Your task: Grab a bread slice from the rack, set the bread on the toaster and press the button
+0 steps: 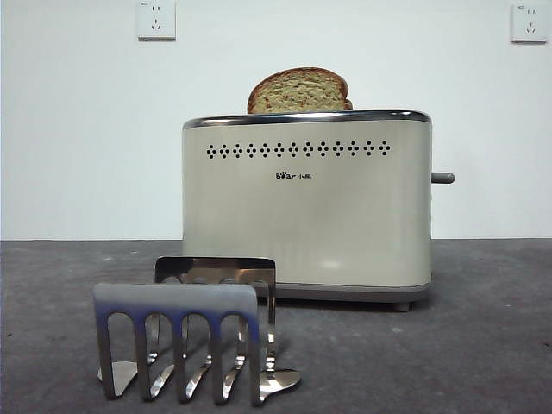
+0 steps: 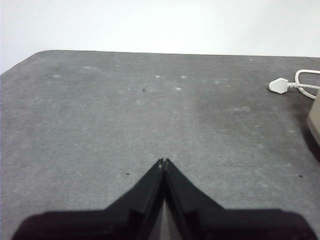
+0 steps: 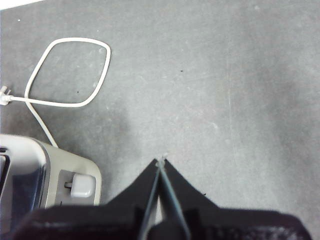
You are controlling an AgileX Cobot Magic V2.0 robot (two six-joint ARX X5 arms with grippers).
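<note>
The slice of bread stands upright in the top of the toaster, its domed brown crust and part of its speckled crumb rising above the chrome edge. The toaster sits on the grey tabletop, well back from the camera, with a row of small black vent holes across its cream side. The button, a short grey lever, sticks out sideways from the toaster's narrow end, high on that end.

In front of the toaster, closer to the camera and much lower, stands the rack; its shiny arched prongs hold nothing.

Neither arm shows in the front view. The left gripper hangs over bare tabletop with its jaws pressed together and nothing between them; a corner of the toaster and a white plug lie off to one side of it. The right gripper is also closed and empty, hovering just beside the toaster's button end, where the white cord loops on the tabletop.
</note>
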